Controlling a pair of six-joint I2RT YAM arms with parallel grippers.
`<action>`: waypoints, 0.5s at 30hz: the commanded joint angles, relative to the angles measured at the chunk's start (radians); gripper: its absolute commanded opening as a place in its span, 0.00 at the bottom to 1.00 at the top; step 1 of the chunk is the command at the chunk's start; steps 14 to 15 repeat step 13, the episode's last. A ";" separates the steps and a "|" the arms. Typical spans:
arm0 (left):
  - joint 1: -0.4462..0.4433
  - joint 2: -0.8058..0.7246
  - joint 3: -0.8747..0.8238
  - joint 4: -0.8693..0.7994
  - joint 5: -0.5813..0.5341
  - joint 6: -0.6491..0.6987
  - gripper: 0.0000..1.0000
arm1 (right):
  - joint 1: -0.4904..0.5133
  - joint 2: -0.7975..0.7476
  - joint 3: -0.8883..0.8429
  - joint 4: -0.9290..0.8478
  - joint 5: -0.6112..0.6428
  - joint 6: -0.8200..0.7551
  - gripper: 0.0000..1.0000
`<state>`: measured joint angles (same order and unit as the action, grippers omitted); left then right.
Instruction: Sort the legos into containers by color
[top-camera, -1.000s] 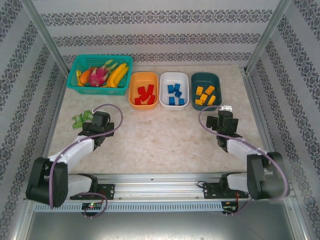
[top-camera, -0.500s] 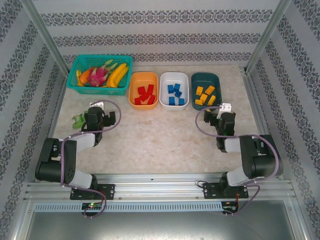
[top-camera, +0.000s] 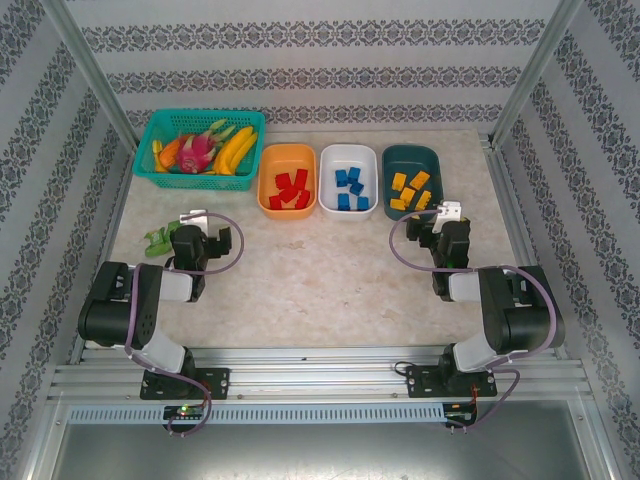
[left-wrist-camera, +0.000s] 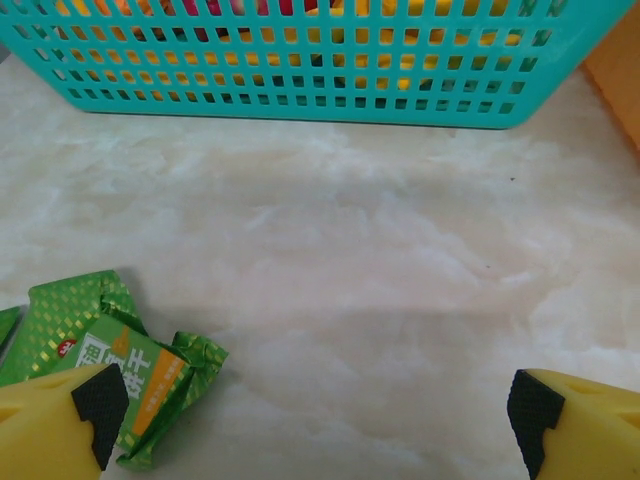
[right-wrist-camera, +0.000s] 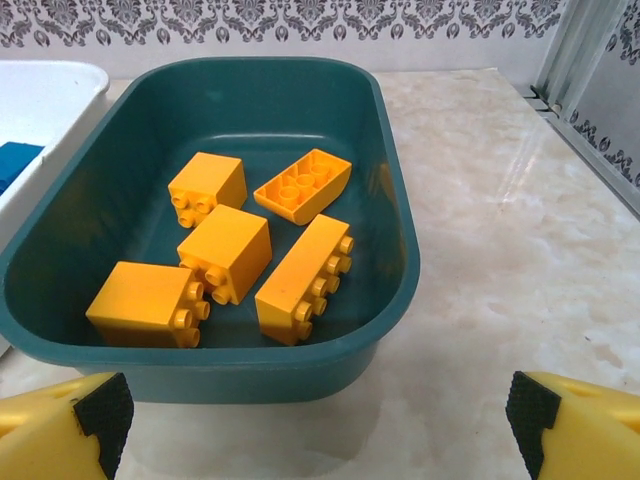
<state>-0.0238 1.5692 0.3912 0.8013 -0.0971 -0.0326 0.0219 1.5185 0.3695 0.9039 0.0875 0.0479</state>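
Observation:
Three oval bins stand in a row at the back. The orange bin (top-camera: 265, 180) holds the red legos (top-camera: 290, 188). Blue legos (top-camera: 349, 188) lie in the white bin (top-camera: 325, 175). The dark teal bin (top-camera: 437, 175) holds the yellow legos (top-camera: 410, 190). My right gripper (top-camera: 450, 212) (right-wrist-camera: 320, 420) is open and empty, low over the table just before the teal bin (right-wrist-camera: 405, 250); several yellow legos (right-wrist-camera: 225, 250) lie inside. My left gripper (top-camera: 195, 217) (left-wrist-camera: 320, 420) is open and empty over bare table.
A teal mesh basket (top-camera: 150, 170) (left-wrist-camera: 300, 90) of toy fruit stands at the back left. A green packet (top-camera: 160, 238) (left-wrist-camera: 90, 340) lies beside my left finger. The white bin's corner (right-wrist-camera: 60, 85) is left of the teal bin.
Both arms have moved, elbows swung toward the back. The grippers shifted slightly toward the back and stay open and empty. The legos and bins have not moved.

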 joint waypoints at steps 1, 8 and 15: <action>0.013 -0.008 0.011 0.048 0.017 0.003 1.00 | 0.001 -0.010 0.009 0.000 -0.021 -0.014 0.98; 0.013 -0.007 0.011 0.051 0.017 0.004 1.00 | 0.005 -0.007 0.019 -0.013 -0.020 -0.016 0.98; 0.013 -0.007 0.011 0.051 0.017 0.003 1.00 | 0.004 -0.010 -0.001 0.021 -0.060 -0.038 0.98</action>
